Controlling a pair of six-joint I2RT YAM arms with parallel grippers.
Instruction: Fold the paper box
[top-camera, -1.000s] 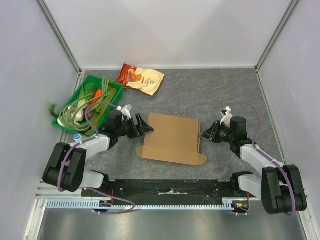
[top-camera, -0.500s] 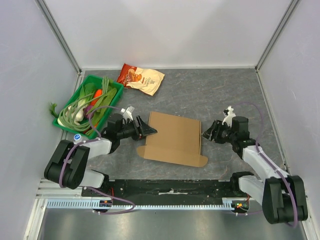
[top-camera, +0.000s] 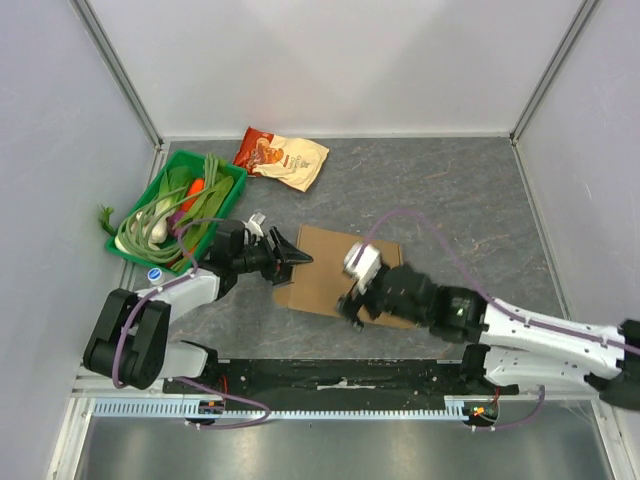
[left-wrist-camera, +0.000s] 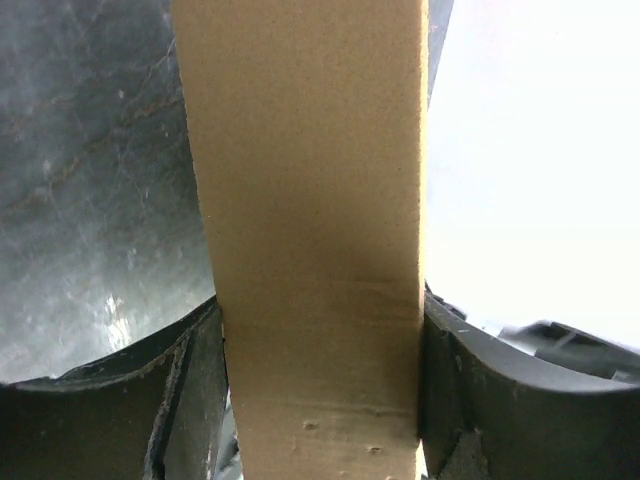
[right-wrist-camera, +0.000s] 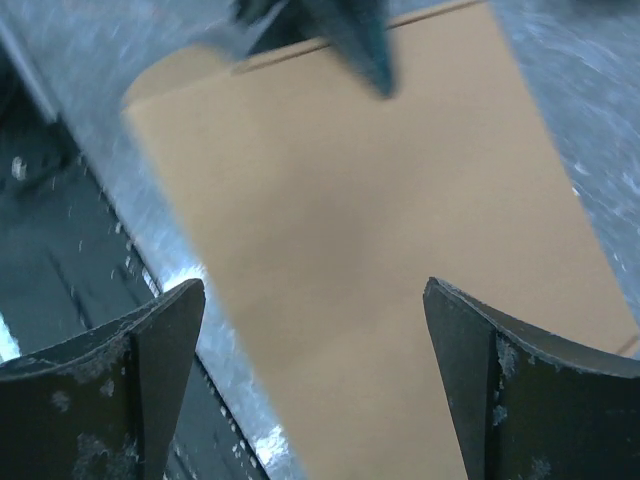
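The paper box (top-camera: 325, 268) is a brown cardboard box with upright sides lying in the middle of the grey table. My left gripper (top-camera: 297, 260) is at its left edge. In the left wrist view a strip of the cardboard (left-wrist-camera: 310, 200) fills the gap between both fingers, so the left gripper (left-wrist-camera: 320, 330) is shut on it. My right gripper (top-camera: 350, 303) hangs over the box's near part. It stands wide open in the right wrist view (right-wrist-camera: 310, 300), with the cardboard (right-wrist-camera: 380, 200) below it and nothing between its fingers.
A green tray (top-camera: 232, 178) of vegetables stands at the back left. A cream-and-red snack bag (top-camera: 283, 156) lies behind the box. The black rail (top-camera: 330, 375) with the arm bases runs along the near edge. Walls close in three sides.
My right arm has swung left from the box's right edge to above the box, and its jaws have opened wide. My left gripper has narrowed onto the box's left edge.
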